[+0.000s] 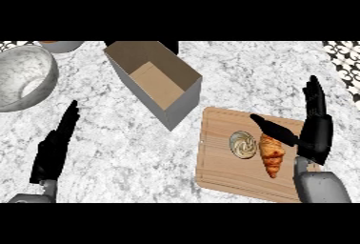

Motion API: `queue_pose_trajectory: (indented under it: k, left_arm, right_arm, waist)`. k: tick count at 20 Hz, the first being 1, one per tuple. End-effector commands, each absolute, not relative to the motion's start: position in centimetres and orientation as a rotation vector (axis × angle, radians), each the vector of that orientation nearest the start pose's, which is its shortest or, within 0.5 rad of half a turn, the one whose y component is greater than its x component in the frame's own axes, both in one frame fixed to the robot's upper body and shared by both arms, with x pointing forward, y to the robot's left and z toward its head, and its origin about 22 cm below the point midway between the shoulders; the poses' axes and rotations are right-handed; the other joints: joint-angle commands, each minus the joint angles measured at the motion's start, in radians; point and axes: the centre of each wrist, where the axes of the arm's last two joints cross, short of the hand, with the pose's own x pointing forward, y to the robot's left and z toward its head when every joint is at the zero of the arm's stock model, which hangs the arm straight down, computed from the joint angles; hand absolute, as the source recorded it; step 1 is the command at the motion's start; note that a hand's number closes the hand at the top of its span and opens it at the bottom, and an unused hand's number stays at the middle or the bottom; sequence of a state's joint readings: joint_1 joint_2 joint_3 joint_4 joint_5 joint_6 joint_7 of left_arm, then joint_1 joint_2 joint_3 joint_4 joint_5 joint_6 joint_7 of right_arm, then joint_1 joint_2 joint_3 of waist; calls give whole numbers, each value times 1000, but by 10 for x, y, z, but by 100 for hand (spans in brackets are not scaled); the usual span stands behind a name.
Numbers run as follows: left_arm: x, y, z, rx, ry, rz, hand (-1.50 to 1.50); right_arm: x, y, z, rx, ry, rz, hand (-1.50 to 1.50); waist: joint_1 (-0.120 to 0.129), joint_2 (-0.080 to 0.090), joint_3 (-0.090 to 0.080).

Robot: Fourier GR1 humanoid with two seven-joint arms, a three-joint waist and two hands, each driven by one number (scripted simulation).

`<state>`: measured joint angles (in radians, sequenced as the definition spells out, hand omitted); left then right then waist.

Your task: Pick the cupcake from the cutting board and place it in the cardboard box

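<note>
Left hand (53, 150) held open at lower left, fingers straight; right hand (313, 131) raised open, thumb spread leftward.

No text, label, brand, number or sign can be read anywhere.

Even, bright light lay over the whole counter (126, 143), with no glare.

The marbled top read evenly bright from edge to edge, with no hot spots. The cardboard box (158, 83) showed the main shading: its inner floor was lit tan, while its outer wall facing the viewer was a flat, darker grey. The bowl (25, 78) at the left had a paler patch inside and a darker rim. The black hands showed almost no surface detail. Cast shadows on the counter and on the cutting board (218, 167) were faint or could not be told.
</note>
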<state>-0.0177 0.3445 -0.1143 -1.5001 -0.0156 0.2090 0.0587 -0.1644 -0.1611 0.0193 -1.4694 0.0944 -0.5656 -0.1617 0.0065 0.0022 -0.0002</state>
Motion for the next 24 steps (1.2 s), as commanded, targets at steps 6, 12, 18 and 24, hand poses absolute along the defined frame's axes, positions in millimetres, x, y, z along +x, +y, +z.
queue_pose_trajectory:
  k: [6,12,18,24]
  left_arm:
    - [236,283,4,396,-1443,-194,0]
    - [245,296,7,390,-1432,-189,0]
    - [242,293,-4,394,-1454,-191,0]
    - [238,294,-6,379,-1444,-194,0]
  right_arm:
    - [263,-277,20,-838,-1513,379,-150]
    - [258,-272,52,-749,-1184,736,-150]
    - [262,-225,91,-647,-995,868,-150]
    - [275,-187,99,-666,-916,852,-150]
  waist:
    - [-8,-6,-4]
    - [-17,-6,-5]
    - [-8,-4,-2]
    - [-4,-2,0]
